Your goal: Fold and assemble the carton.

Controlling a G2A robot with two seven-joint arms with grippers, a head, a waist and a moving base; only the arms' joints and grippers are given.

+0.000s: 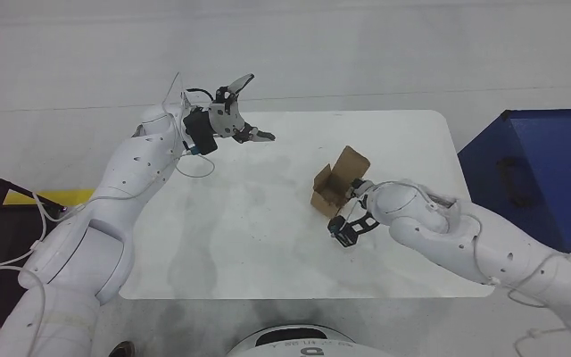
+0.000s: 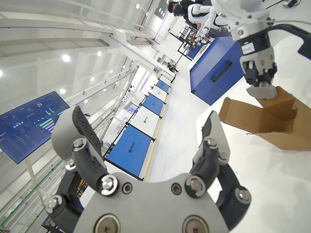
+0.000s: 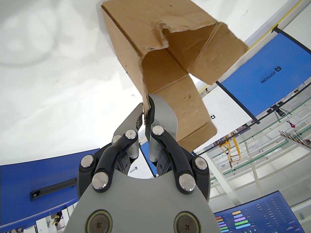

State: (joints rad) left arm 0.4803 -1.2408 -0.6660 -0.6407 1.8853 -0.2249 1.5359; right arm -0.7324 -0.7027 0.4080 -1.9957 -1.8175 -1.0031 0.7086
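The brown carton [image 1: 339, 181] sits toward one end of the white counter [image 1: 259, 241], half erected. Its walls form an open tube and its flaps splay outward, one of them with a torn, ragged edge. The right gripper [image 1: 337, 217] holds it from the robot's side, its fingers [image 3: 151, 112] pinched together on the thin edge of one carton wall. The pictures do not show whether the carton's base touches the counter or hangs just above it.

Apart from the right arm itself, nothing crowds the carton. The arm lies across the counter's near corner behind the carton. The left gripper [image 1: 254, 109] hovers well apart from the carton, over the counter's far edge, with its fingers [image 2: 83, 127] spread wide and nothing between them. They point past the carton, and in the left wrist view the carton [image 2: 274, 120] and the right gripper [image 2: 262, 90] lie off to the right.

A blue cabinet [image 1: 526, 170] with a dark handle stands on the floor beyond the counter's end — on the side of the carton away from the left gripper, close to that edge. The counter's rounded corners lie near the carton on that same side.

Between the carton and the left gripper runs a broad stretch of bare counter. A wide band of counter also lies on the carton's near side, toward the robot.
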